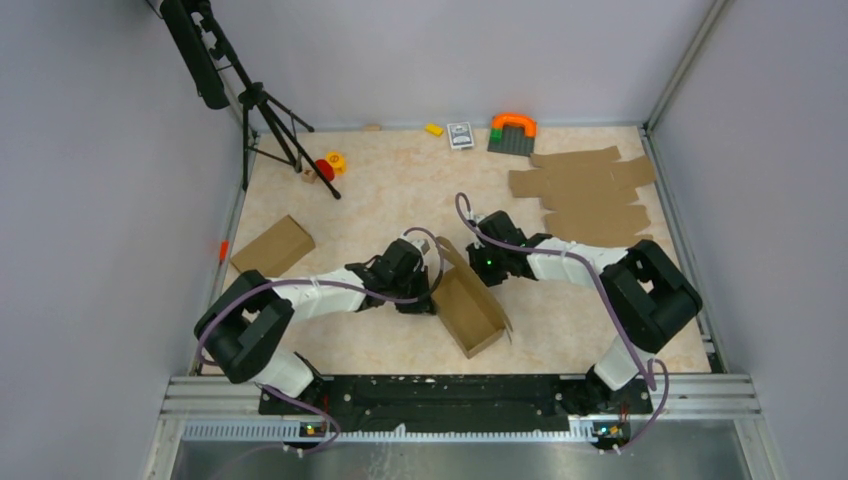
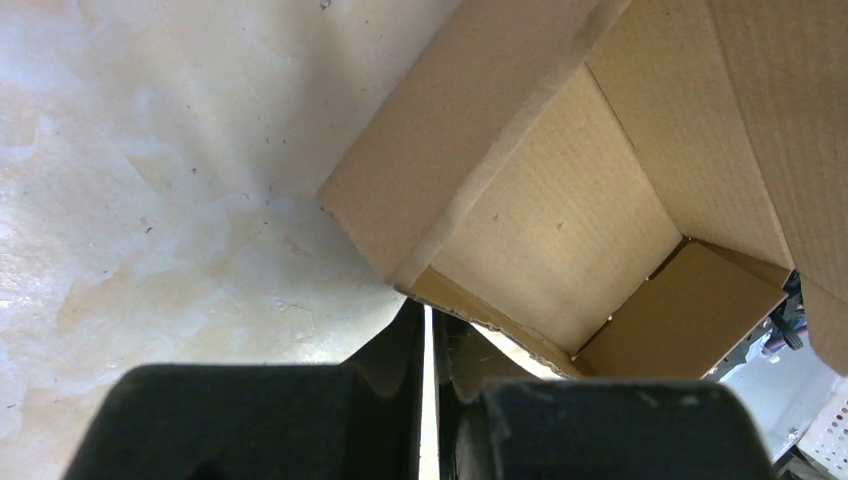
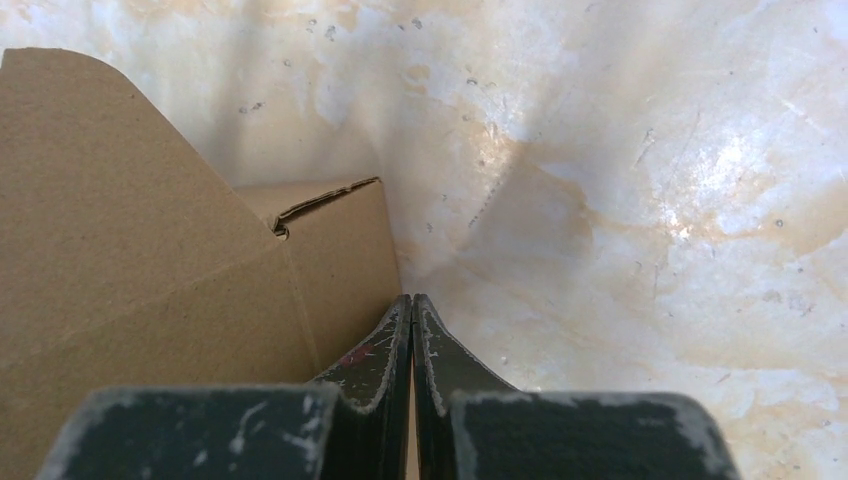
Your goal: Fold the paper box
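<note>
Now the paper box (image 1: 478, 312) is sitting on the table (image 1: 380, 200), a little nearer than the middle, between the two arms. It is standing half formed: the walls are up, the top is open, and one flap is standing at its far end. The left gripper (image 2: 427, 322) is reaching to the box from the left side. Its fingers are almost together, with only a thin slit of light between them, and the tips are touching the edge of the cardboard at a corner. I cannot tell if any cardboard is pinched there. The right gripper (image 3: 412, 312) is staying low at the far end of the box, its fingers pressed fully together and holding nothing, the tips just beside the raised flap. A pile of flat cardboard sheets (image 1: 585, 190) is lying at the far right, well apart from the box, and a closed brown box (image 1: 272, 246) is resting at the left.
</note>
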